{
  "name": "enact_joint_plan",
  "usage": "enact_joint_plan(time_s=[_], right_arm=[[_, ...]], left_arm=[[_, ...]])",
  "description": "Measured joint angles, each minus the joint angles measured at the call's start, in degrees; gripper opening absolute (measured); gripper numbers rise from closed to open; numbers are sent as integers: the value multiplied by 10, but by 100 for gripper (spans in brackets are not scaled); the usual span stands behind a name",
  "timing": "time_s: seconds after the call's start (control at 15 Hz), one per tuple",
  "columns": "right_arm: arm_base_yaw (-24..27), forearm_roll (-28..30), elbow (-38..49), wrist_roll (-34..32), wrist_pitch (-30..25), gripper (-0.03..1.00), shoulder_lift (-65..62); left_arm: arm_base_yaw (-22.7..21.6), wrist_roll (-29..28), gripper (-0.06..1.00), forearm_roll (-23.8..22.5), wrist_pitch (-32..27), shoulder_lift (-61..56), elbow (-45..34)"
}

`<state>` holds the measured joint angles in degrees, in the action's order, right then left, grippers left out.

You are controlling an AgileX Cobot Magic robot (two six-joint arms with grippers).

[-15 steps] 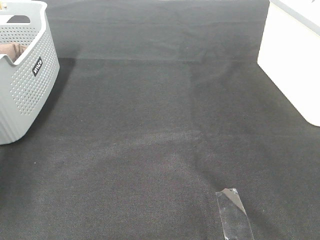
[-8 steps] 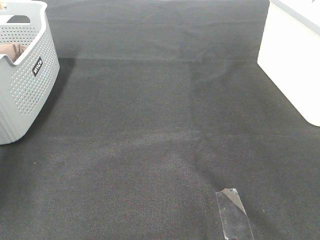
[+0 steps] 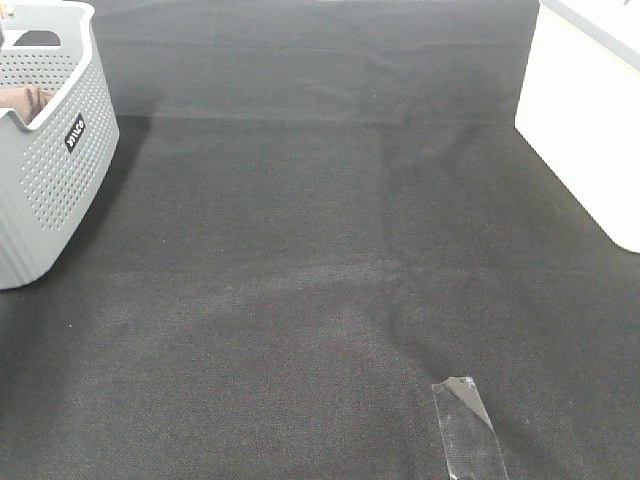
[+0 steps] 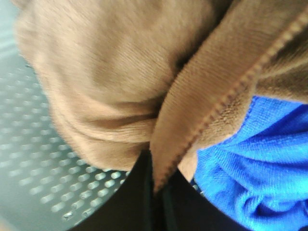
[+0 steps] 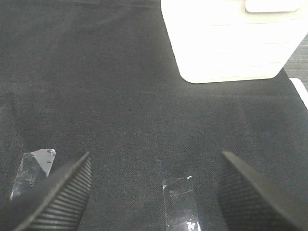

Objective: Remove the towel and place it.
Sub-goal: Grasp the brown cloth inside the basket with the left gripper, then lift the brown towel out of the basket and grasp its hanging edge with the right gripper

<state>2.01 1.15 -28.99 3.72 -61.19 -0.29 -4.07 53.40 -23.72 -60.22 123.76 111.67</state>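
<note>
The brown towel [image 4: 120, 67] fills the left wrist view, bunched inside the grey perforated basket [image 4: 33, 173]. My left gripper [image 4: 156, 202] is down in the basket, its dark fingers [image 4: 130, 207] closed on the towel's stitched hem. In the exterior high view the basket [image 3: 50, 170] stands at the far left with a bit of the towel [image 3: 22, 100] showing inside; neither gripper shows there. My right gripper [image 5: 154, 192] is open and empty above the black cloth surface.
A blue cloth [image 4: 255, 168] lies against the towel in the basket. A white box [image 3: 585, 120] stands at the right edge, also in the right wrist view [image 5: 226, 43]. Clear tape strips [image 3: 468, 430] [image 5: 180, 204] stick to the black surface.
</note>
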Motion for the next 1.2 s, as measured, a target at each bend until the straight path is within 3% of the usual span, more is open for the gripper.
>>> enact_joint_plan(time_s=[0.33,0.8,1.0,1.13,1.2], right_arm=[[0,0,0,0,0,70,0],[0,0,0,0,0,70,0],[0,0,0,0,5,70,0],[0,-20,-9,6,49,70,13],[0,-61,-10,35,94,70,37]], left_arm=[[61,-121,0,-2,1,-90,3],[171,-176,0,-4,-4,-205,3],[234,-234,0,-6,-17,-262,3],[283,-262,0,-10,-17,-293,3],[312,-268,0,-17,-15,-303,3]])
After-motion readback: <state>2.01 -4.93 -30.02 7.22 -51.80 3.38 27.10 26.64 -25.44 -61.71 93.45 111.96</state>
